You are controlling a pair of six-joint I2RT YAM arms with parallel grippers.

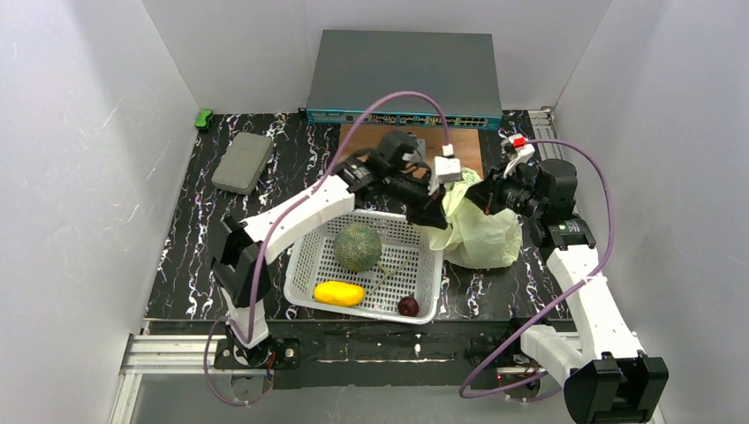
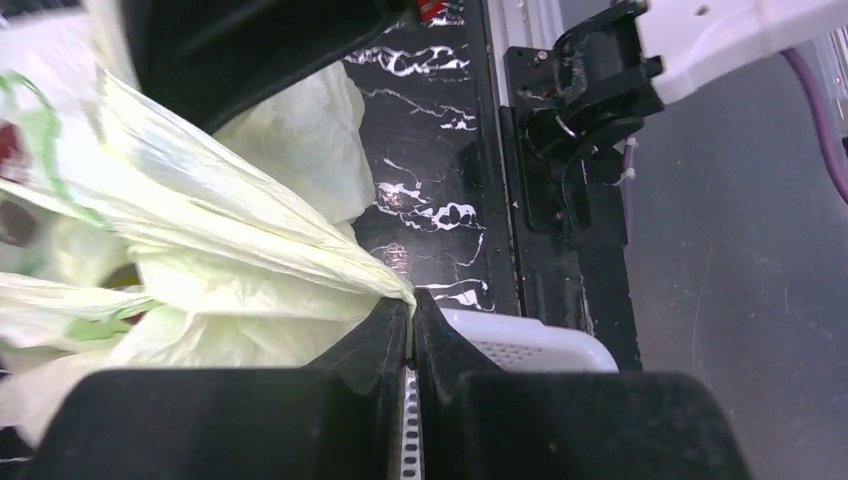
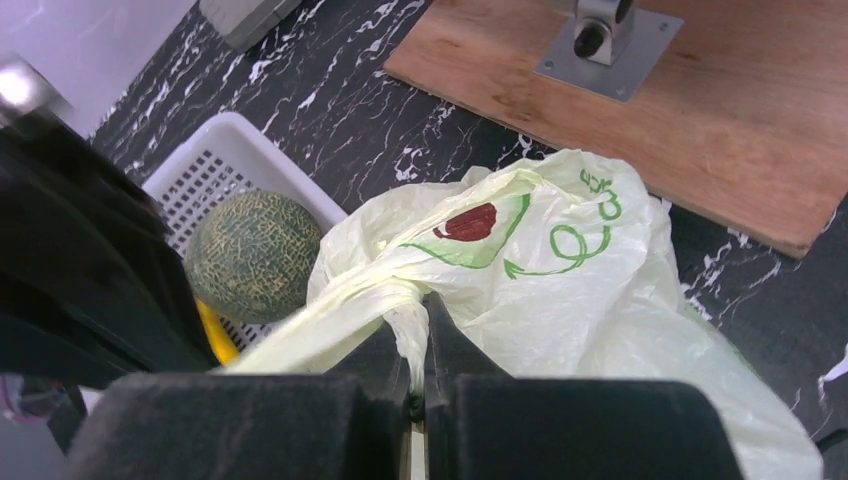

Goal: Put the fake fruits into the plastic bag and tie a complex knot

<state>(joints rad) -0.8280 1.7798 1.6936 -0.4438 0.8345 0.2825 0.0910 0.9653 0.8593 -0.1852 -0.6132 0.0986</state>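
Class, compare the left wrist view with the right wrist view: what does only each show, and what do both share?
Only the left wrist view: a black metal bracket. Only the right wrist view: the round green netted melon and a brown wooden board. Both: the pale-green crinkly plastic bag, the white perforated plastic basket, the black marbled table, and each view's own gripper, left gripper or right gripper, shut on the bag.

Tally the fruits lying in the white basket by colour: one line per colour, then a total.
Green: 1, the melon
Yellow: 1, the mango
Dark red: 1, the plum
Total: 3
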